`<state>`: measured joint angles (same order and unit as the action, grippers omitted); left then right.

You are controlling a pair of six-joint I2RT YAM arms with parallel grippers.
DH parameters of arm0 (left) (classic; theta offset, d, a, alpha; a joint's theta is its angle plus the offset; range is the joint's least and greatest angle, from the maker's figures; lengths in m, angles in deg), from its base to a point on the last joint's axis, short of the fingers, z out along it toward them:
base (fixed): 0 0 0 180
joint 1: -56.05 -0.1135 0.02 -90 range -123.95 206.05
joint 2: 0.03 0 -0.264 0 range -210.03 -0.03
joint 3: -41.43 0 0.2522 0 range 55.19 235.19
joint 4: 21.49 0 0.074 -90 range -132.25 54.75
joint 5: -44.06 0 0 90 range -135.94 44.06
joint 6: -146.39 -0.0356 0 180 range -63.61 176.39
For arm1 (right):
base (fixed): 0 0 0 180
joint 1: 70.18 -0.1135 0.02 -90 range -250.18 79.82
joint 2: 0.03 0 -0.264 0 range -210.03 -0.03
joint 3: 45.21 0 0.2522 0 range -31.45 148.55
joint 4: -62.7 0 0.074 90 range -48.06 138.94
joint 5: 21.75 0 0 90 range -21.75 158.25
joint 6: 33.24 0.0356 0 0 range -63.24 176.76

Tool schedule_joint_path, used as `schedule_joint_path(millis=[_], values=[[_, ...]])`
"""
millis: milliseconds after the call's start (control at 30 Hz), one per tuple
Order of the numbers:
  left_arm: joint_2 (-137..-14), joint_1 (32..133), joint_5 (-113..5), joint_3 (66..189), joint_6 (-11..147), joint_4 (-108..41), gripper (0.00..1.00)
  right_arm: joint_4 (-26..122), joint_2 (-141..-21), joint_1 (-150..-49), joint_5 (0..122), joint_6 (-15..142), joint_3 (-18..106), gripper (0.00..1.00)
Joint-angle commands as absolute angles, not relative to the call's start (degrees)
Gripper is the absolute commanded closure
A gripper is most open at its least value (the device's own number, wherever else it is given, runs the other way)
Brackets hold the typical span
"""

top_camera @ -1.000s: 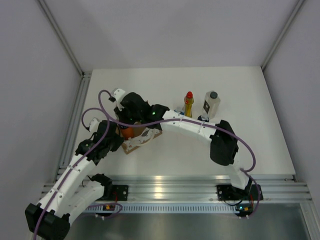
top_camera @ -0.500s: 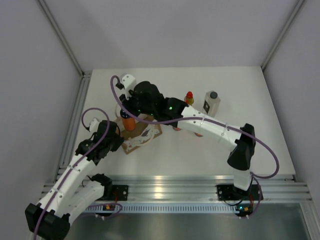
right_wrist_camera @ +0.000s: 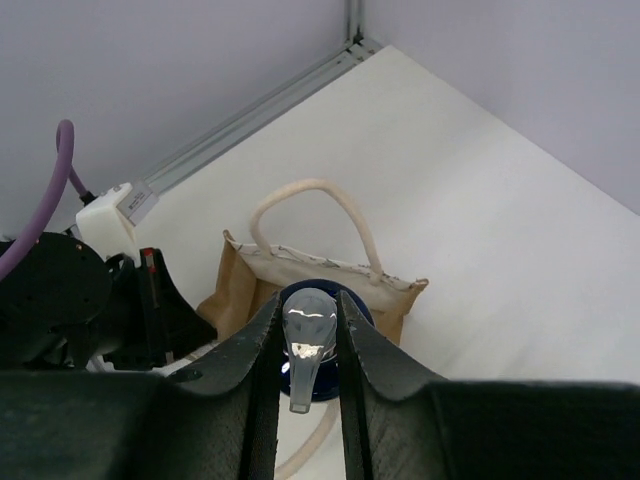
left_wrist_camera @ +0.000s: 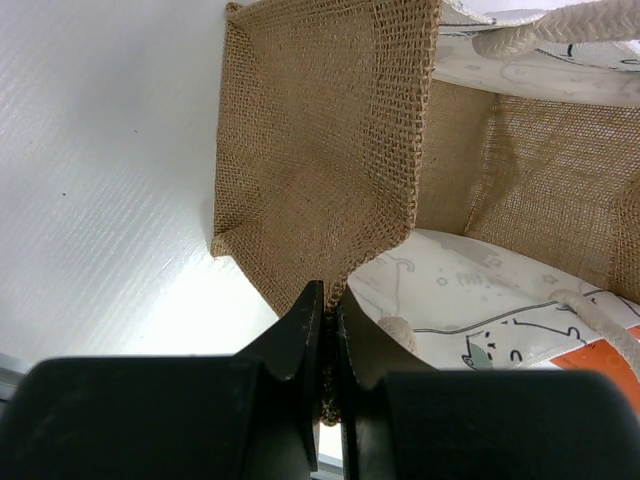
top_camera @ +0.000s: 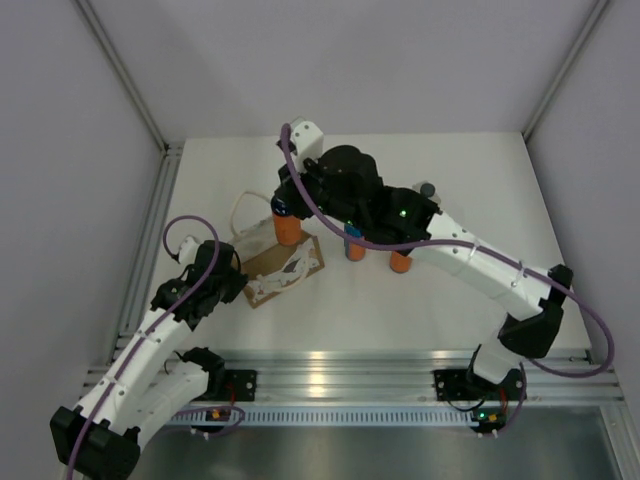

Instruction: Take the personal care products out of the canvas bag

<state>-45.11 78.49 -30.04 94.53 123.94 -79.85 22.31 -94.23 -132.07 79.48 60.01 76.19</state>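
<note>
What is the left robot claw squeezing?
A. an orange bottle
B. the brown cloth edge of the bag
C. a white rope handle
B: the left gripper is shut on the brown woven edge of the canvas bag.

We see a tan-brown woven bag (left_wrist_camera: 320,170) on a white counter (top_camera: 400,312). One side panel (left_wrist_camera: 450,300) is white with thin grey cartoon line drawings; the rope handles (right_wrist_camera: 312,186) are cream. The bottle (top_camera: 288,230) is orange with a dark blue cap (right_wrist_camera: 312,293) and a silvery top. Two other bottles (top_camera: 401,263) show orange. The fingers (left_wrist_camera: 298,335) are black, the arms (top_camera: 475,258) white with black joints, the cables (right_wrist_camera: 66,160) purple. The walls (top_camera: 350,60) are pale lilac-grey.
</note>
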Motion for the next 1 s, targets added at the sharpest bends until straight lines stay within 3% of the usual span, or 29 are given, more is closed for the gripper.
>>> schedule_joint_path(millis=[0,333,967], values=[[-44.8,78.5,-29.3,94.0,124.0,-81.2,1.00,26.2,-85.1,-130.7,83.7,61.6,74.2,1.00],[-45.5,78.4,-29.5,94.4,123.4,-81.2,1.00,21.7,-73.0,-123.5,86.5,64.7,67.2,1.00],[-47.3,78.5,-30.4,94.7,122.5,-80.3,1.00,19.5,-59.5,-94.7,83.5,65.7,49.3,1.00]])
